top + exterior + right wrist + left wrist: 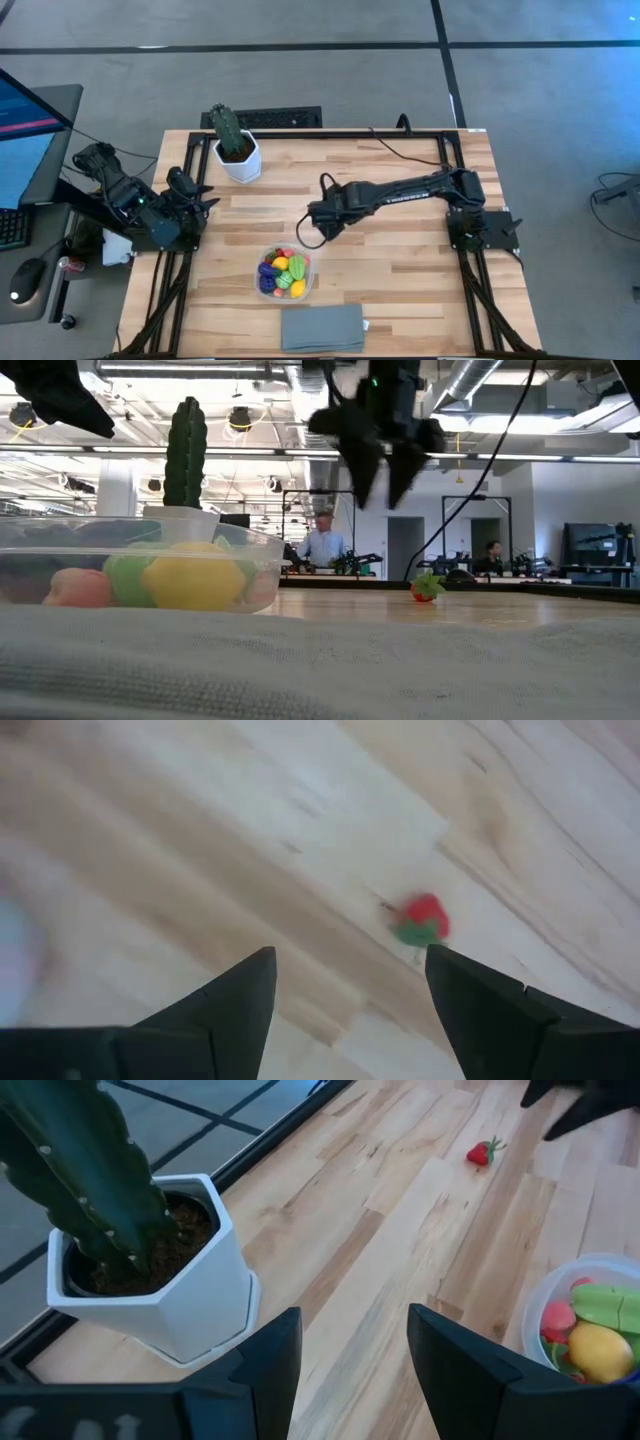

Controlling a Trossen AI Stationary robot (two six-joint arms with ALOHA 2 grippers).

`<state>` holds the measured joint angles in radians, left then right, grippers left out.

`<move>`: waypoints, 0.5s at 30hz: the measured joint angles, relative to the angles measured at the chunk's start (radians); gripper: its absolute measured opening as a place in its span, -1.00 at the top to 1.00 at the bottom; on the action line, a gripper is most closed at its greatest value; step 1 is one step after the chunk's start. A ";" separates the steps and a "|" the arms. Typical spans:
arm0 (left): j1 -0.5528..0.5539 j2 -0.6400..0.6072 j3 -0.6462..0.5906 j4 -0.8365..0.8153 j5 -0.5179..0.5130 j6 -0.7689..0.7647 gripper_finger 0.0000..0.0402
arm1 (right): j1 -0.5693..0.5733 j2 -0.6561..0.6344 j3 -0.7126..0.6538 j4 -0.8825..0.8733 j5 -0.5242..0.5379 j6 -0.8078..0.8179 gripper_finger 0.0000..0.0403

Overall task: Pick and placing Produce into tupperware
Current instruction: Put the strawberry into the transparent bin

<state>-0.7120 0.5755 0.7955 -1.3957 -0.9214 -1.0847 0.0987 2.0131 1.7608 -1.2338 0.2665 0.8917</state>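
The tupperware [285,273], a clear low tub, sits near the table's front middle and holds several toy produce pieces: yellow, green, red, purple [190,575]. One red strawberry with green leaves [421,920] lies alone on the wood [483,1152]. My right gripper [350,1000] hangs open well above the table [383,495], pointing down, with the strawberry just ahead of its fingers. My left gripper [355,1350] waits open at the table's left edge [200,195], beside the cactus pot.
A tall green cactus in a white hexagonal pot [237,150] stands at the back left. A grey folded cloth [322,328] lies at the front edge, just in front of the tupperware. Bare wood stretches across the right half of the table [400,260].
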 joint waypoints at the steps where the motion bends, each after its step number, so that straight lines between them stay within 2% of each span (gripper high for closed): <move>1: 0.000 0.000 0.000 0.000 0.000 0.000 0.14 | -0.007 0.003 -0.002 -0.032 0.000 0.032 -0.40; 9: 0.000 0.000 0.000 0.001 0.000 -0.001 0.14 | -0.076 0.003 -0.026 -0.083 -0.022 0.250 -0.40; 15: 0.000 0.000 0.000 0.001 0.000 -0.009 0.14 | -0.130 0.003 -0.026 -0.101 -0.033 0.313 -0.39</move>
<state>-0.7120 0.5755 0.7954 -1.3949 -0.9215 -1.0939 -0.0318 2.0163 1.7344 -1.3346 0.2335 1.2043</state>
